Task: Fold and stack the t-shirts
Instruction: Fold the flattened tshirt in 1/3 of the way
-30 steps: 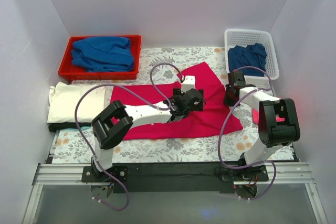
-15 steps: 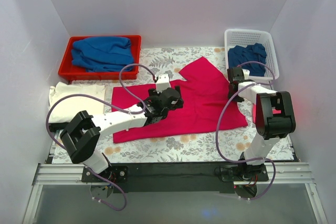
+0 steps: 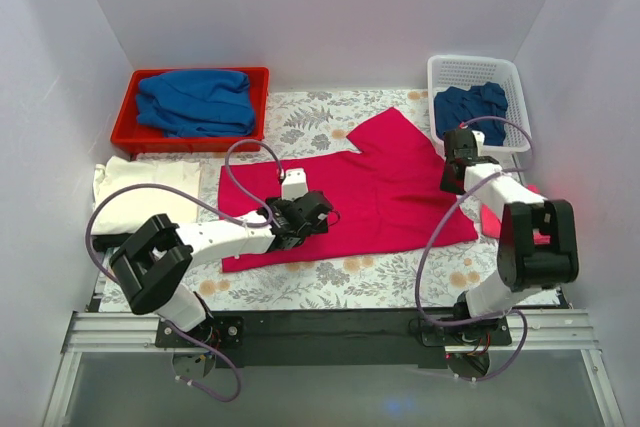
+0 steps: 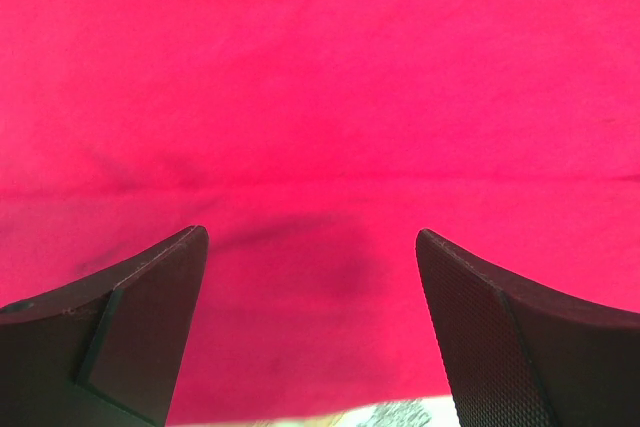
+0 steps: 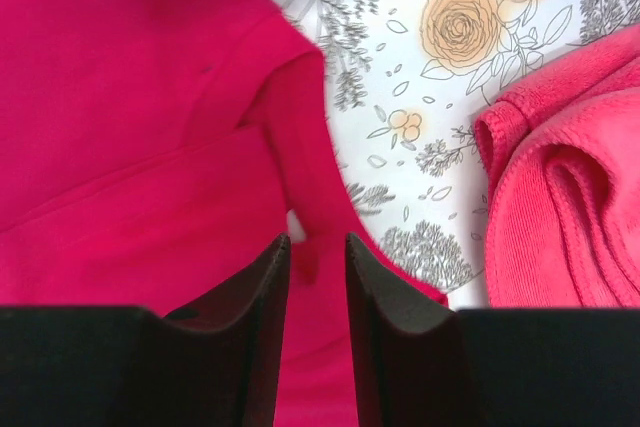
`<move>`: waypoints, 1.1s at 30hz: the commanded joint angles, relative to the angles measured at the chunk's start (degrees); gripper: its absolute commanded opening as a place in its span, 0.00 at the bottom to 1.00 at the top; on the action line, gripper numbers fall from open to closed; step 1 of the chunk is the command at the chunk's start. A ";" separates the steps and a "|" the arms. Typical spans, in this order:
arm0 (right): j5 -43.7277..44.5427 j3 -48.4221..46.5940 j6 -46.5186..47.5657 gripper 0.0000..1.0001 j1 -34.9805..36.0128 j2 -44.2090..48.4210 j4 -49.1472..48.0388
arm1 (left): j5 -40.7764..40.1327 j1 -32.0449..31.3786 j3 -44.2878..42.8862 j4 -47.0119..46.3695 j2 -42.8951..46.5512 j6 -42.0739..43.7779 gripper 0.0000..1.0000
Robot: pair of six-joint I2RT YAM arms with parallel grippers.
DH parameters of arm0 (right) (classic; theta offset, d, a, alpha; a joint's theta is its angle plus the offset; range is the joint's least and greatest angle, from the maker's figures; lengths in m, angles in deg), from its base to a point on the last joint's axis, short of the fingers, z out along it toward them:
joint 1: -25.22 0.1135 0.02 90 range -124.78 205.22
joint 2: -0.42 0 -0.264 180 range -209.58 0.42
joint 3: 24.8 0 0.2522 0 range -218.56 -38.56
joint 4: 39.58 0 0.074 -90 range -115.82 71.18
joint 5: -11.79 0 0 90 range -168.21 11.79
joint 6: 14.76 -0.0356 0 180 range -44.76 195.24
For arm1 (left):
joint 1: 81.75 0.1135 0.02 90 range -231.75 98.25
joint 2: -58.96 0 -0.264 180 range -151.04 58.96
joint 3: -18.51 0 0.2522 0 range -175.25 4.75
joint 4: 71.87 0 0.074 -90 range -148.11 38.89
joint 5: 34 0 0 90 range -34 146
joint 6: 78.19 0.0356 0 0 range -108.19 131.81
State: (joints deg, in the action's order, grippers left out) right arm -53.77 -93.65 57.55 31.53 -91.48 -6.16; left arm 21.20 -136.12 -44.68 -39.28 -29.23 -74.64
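Observation:
A crimson t-shirt (image 3: pixel 380 182) lies spread on the flowered table, one sleeve pointing to the back. My left gripper (image 3: pixel 308 215) hovers low over its front left part. In the left wrist view that gripper (image 4: pixel 310 234) stands wide open, with only the flat crimson t-shirt (image 4: pixel 320 77) under it and the hem just below. My right gripper (image 3: pixel 453 175) sits at the shirt's right edge. Its jaws (image 5: pixel 316 239) are nearly together on a raised fold of the crimson t-shirt (image 5: pixel 130 97).
A red tray (image 3: pixel 124 133) at the back left holds blue shirts (image 3: pixel 195 102). A white basket (image 3: pixel 476 66) at the back right holds another blue shirt (image 3: pixel 470 107). A cream shirt (image 3: pixel 140 197) lies at the left, and a pink one (image 5: pixel 570 197) lies right of my right gripper.
The left gripper has drawn back left and toward the near edge across the shirt. The right gripper moved right and back, and the shirt's right side came with it and spread flatter.

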 commanded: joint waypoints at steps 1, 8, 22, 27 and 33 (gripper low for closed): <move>-5.09 3.05 1.43 0.35 1.34 10.31 0.03 | -1.32 0.23 0.82 6.56 5.65 -5.55 0.84; -14.78 13.94 0.38 0.36 3.10 16.39 2.14 | 0.35 0.23 5.39 13.42 9.17 -11.71 0.84; -23.22 24.68 -2.07 0.34 3.45 13.77 -3.32 | 4.57 4.26 9.43 21.86 2.05 -23.23 0.84; -22.34 23.28 -7.26 0.34 3.45 13.59 3.35 | 9.74 8.83 14.26 22.31 8.62 -24.64 0.84; -23.30 25.03 -11.04 0.34 3.63 18.15 9.77 | 11.69 12.09 16.82 23.88 13.21 -25.16 0.84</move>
State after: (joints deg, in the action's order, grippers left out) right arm -75.32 -72.36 49.81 34.70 -73.95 -9.46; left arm 29.13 -125.00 -31.50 -23.72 -15.26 -98.34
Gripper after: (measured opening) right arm 0.340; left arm 0.842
